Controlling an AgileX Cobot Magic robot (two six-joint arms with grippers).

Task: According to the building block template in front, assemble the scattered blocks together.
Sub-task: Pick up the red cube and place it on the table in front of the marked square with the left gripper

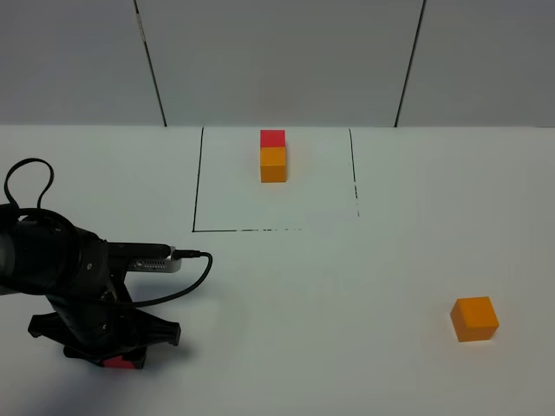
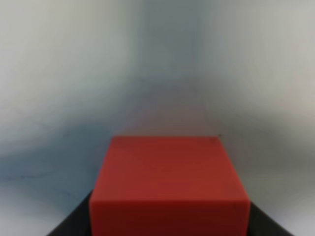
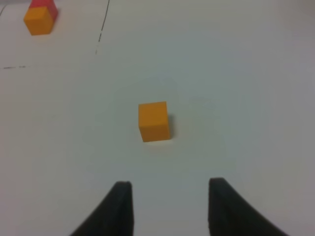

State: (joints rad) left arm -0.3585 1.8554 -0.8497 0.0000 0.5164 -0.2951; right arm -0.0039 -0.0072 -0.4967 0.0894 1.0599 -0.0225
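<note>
Left gripper (image 1: 119,357) holds red block (image 2: 167,182) — orange block (image 1: 474,318) distant.

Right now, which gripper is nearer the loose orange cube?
Right. The right gripper is open just short of the loose orange cube; the left gripper is far off, around a red cube.

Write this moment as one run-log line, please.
left gripper astride red block, grip unclear | right gripper open, short of orange block | blocks not joined

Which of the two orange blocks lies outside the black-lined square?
The lone orange block at front right, standing by itself; the other orange block sits inside the square.
</note>
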